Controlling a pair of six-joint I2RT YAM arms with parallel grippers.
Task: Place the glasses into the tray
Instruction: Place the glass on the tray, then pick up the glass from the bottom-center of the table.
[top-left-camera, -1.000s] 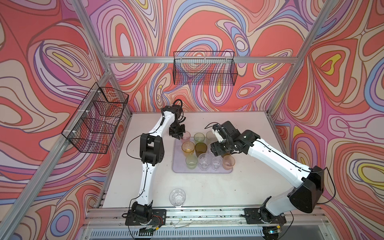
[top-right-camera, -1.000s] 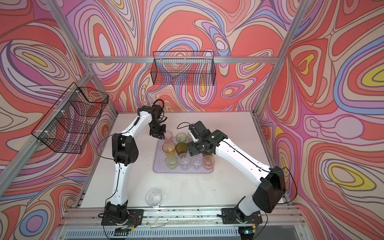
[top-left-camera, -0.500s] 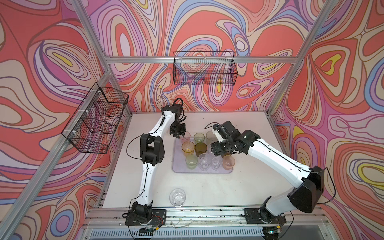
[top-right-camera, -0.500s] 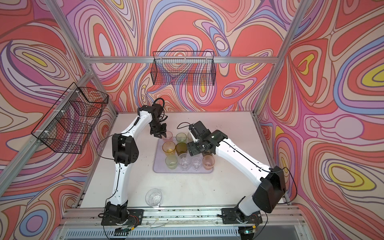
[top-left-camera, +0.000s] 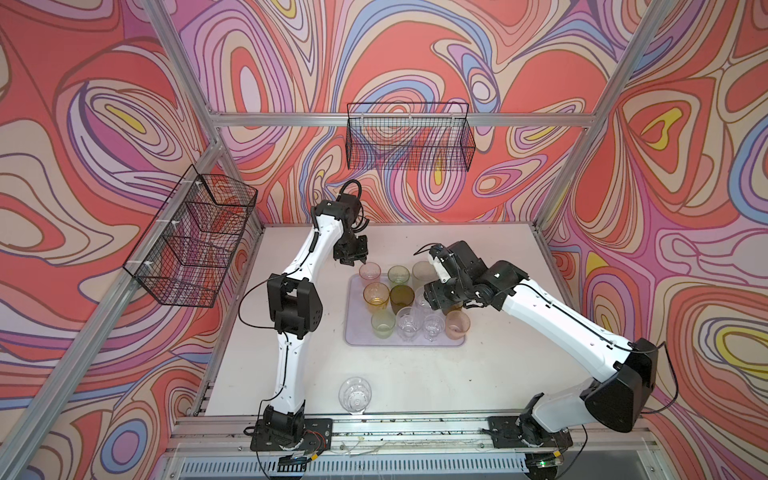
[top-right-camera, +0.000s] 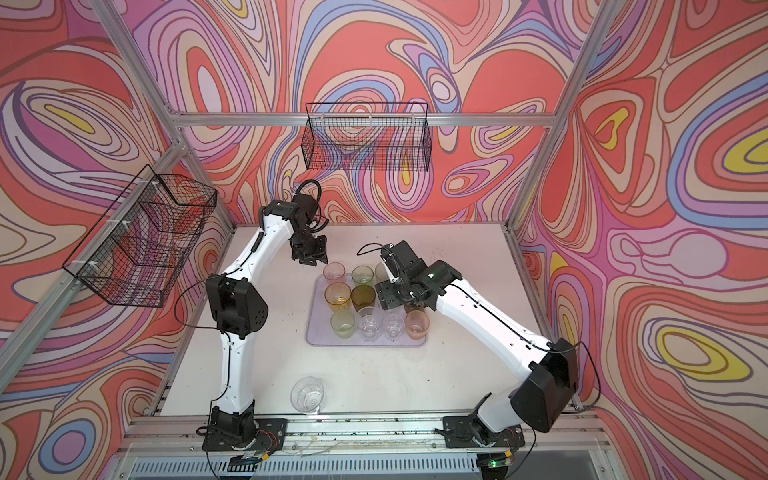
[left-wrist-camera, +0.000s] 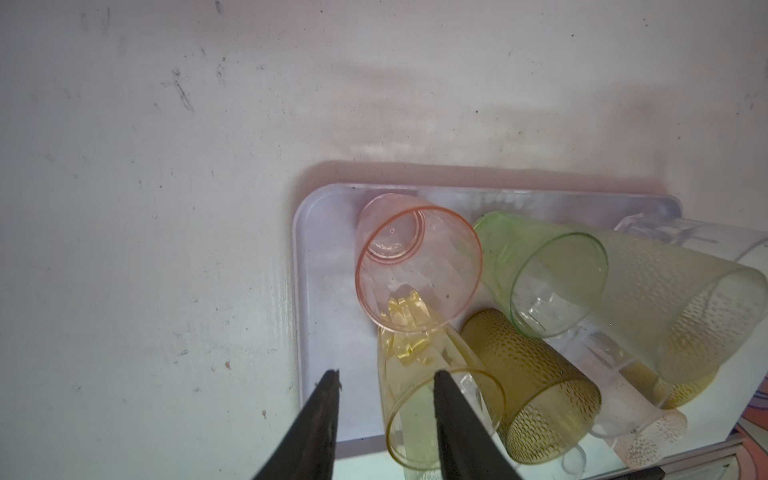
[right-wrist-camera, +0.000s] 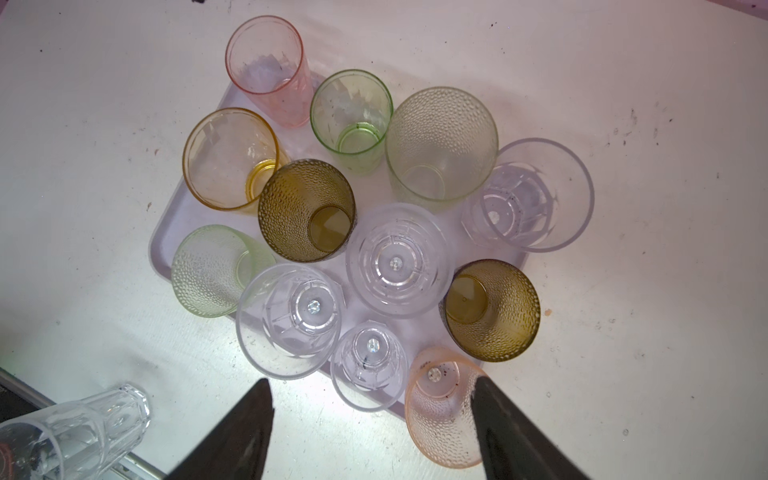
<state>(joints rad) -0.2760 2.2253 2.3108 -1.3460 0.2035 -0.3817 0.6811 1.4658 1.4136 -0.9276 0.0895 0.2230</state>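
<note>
The lavender tray (top-left-camera: 357, 332) (top-right-camera: 318, 337) lies mid-table with several glasses upright on it: pink, green, amber, olive and clear ones. A pink glass (top-left-camera: 370, 271) (left-wrist-camera: 415, 266) stands in the tray's far left corner. My left gripper (top-left-camera: 353, 261) (left-wrist-camera: 385, 374) hangs just beside and above it, open, holding nothing. Over the tray's right side my right gripper (top-left-camera: 434, 297) (right-wrist-camera: 372, 382) hovers wide open and empty. One clear glass (top-left-camera: 355, 395) (right-wrist-camera: 70, 432) stands off the tray near the table's front edge.
Two black wire baskets hang on the walls, one at the back (top-left-camera: 409, 137) and one on the left (top-left-camera: 191, 241). An aluminium rail (top-left-camera: 415, 428) with both arm bases runs along the front edge.
The left gripper's jaws have parted beside the pink glass. The left arm has risen a little.
</note>
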